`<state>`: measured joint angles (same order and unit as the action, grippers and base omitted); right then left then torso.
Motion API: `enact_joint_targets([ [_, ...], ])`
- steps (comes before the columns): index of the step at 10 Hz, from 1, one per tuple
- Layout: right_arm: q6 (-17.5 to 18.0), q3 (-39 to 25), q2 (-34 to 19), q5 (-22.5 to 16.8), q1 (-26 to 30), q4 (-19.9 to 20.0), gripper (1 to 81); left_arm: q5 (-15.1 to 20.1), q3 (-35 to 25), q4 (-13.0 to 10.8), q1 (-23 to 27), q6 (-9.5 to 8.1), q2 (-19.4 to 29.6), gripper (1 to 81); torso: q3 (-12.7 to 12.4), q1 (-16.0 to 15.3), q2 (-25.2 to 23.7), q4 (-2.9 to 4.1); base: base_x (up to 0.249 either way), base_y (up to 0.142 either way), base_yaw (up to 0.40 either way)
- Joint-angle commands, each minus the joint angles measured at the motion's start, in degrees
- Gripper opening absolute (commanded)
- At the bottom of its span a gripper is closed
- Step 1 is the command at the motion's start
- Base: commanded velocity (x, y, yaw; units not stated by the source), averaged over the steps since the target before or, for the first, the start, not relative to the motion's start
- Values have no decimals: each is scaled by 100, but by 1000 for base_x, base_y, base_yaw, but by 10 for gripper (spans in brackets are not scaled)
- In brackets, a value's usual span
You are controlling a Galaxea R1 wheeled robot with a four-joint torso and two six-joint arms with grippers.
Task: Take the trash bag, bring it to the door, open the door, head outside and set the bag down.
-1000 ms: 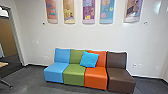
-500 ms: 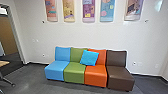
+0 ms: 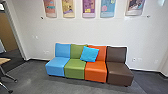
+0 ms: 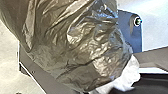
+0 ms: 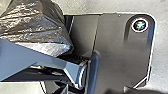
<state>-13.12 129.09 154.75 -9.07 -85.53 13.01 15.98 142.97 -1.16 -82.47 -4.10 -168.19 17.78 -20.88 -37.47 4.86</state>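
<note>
Carrying the trash bag (image 4: pixel 82 50), most likely: still indoors, with the door and the yard left to reach. Seen large and close in both wrist views, dark, crumpled and shiny, against the robot's dark plate (image 5: pixel 112 45). Cannot tell whether hanging free or touching the plate. Cannot tell the state of the left gripper or the right gripper, whether wide, narrow or closed on plastic.

Facing a pale wall (image 3: pixel 100 32) in the head view, with a row of seats (image 3: pixel 75 68) in blue, green, orange and brown along the foot of it. Blue cushion (image 3: pixel 89 54) leaning across the green and orange backs. At the picture's left, a doorway (image 3: pixel 15 37) and, nearer, part of a table (image 3: pixel 3 60). Cannot tell whether that way leads outside.

Needed for the next move, as judged: a clear line to the door, wide of seats and table legs, with both arms steady. Worth guarding against: thin plastic slipping, or snagging on a table leg. Too early for setting down.
</note>
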Motion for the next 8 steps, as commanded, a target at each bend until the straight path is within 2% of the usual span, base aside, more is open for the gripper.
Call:
enact_joint_targets([
  [1,-33,72,-11,-411,286,-18,811,379,-59,-16,262,67,40,10,0,350,543,0,0,0,0],
  [3,-33,221,59,-411,260,-18,811,379,-41,-16,227,84,40,10,0,625,967,0,0,0,0],
  [8,-33,344,217,-411,224,-53,811,371,468,1,209,146,-233,10,2,1279,1981,0,0,0,0],
])
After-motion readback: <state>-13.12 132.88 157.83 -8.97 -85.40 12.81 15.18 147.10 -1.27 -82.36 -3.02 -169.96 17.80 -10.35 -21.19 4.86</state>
